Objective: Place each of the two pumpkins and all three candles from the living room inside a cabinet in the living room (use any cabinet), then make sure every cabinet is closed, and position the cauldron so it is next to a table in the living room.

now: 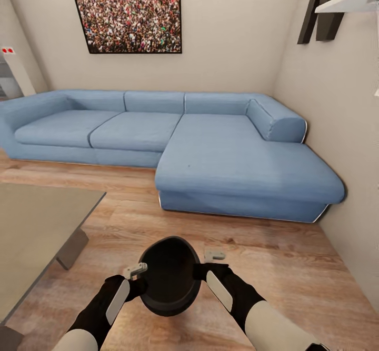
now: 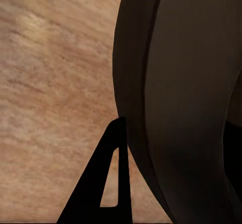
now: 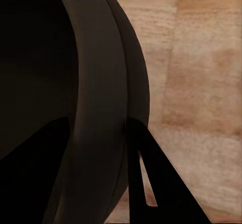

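— Two grippers, one pot: which step is this?

— The last one, I'd judge: moving the cauldron next to the table. That surface sits at the left edge of the frame; the pot hangs low at bottom centre, over the wooden floor, apart from the table.

— How is it held?

— The left gripper is clamped on the rim's left side, the right gripper on its right. In the right wrist view a finger lies outside the wall, another inside.

— And next?

— Probably carry it left, nearer the table's corner, lower it level onto the floor, then let go with both. The blue sofa fills the upper frame.
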You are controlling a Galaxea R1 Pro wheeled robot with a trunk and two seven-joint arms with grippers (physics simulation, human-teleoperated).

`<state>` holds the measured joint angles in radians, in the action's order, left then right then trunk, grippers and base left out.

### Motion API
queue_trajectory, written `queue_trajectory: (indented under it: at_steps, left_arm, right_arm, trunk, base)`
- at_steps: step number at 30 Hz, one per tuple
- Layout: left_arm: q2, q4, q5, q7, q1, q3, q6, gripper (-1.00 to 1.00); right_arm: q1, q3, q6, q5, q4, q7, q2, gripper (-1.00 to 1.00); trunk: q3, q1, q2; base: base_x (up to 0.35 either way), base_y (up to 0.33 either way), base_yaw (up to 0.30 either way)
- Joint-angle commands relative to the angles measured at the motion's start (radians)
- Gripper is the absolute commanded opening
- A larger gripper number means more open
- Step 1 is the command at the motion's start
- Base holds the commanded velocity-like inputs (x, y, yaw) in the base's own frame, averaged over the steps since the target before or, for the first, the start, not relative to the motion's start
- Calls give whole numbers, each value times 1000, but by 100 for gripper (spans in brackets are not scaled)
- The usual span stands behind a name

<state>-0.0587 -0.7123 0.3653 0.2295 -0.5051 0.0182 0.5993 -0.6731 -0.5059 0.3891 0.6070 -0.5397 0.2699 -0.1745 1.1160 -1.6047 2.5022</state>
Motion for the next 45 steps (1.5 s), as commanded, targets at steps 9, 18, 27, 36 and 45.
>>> queue_trajectory:
  at_steps: [9,18,27,36,45]
  left_arm:
    - [0,0,-11,2,0,0,2,-100]
    - [0,0,-11,2,0,0,2,-100]
    - [0,0,-11,2,0,0,2,-100]
    - [0,0,-11,2,0,0,2,-100]
    - [0,0,-11,2,0,0,2,-100]
  right_arm:
    - [-1,3,-1,-9,-3,0,0,-100]
    - [0,3,-1,-9,-3,0,0,-100]
    - [0,3,-1,-9,-4,0,0,-100]
    - [0,3,-1,-9,-4,0,0,-100]
    - [0,3,-1,-8,-4,0,0,-100]
  trunk:
    - [0,0,0]
    - [0,0,0]
    - [-1,0,0]
    - [-4,0,0]
    - [-7,0,0]
  base:
    - [-64,0,207]
    - [-1,0,281]
    - [-143,0,282]
    - [-55,0,282]
    - [-234,0,282]
